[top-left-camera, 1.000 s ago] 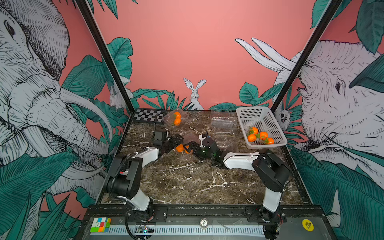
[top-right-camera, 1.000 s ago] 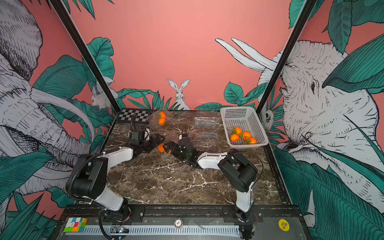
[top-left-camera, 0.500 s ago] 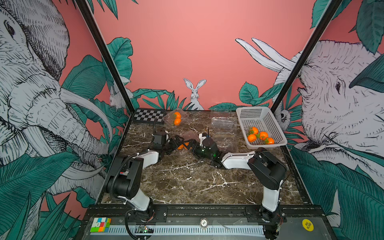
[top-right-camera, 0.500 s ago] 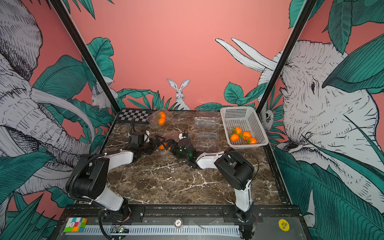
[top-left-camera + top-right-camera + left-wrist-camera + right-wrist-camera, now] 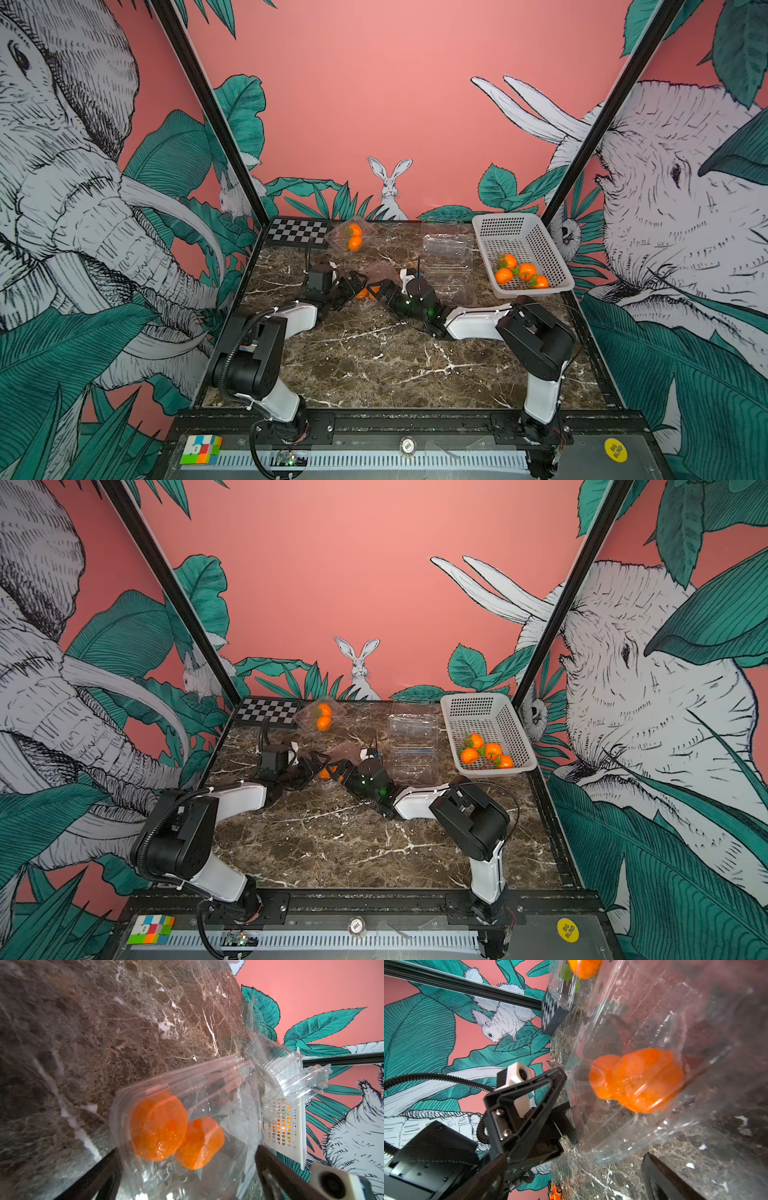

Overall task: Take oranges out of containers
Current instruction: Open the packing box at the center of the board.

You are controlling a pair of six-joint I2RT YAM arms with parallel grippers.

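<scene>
Brown white-veined marble tabletop (image 5: 374, 365), bearing everything listed. Two white-and-black robot arms, reaching in from the near edge and meeting mid-table. White perforated rectangular plastic basket (image 5: 505, 226), far right corner; holds four small round bright-orange oranges with green leaves (image 5: 527, 271), bunched at its near end. Black-and-white checkerboard panel (image 5: 297, 230), far left corner. Two empty clear plastic clamshell containers (image 5: 446, 249) (image 5: 457, 286), lying just beside the basket on its left. Closed-looking clear plastic clamshell container (image 5: 337, 239), just right of the checkerboard panel, enclosing two oranges (image 5: 354, 243). Middle clear plastic clamshell container (image 5: 207, 1095), flat on the tabletop between both grippers, enclosing two leafless-looking oranges (image 5: 158, 1126) side by side and touching; lid position not readable. Left gripper (image 5: 187, 1184), black, jaws spread wide, one finger at each side of the middle container's near end; contact with the plastic not discernible. Right gripper (image 5: 380, 291), black, jaws likewise wide apart, facing the same container from the opposite side, clamped on nothing.
</scene>
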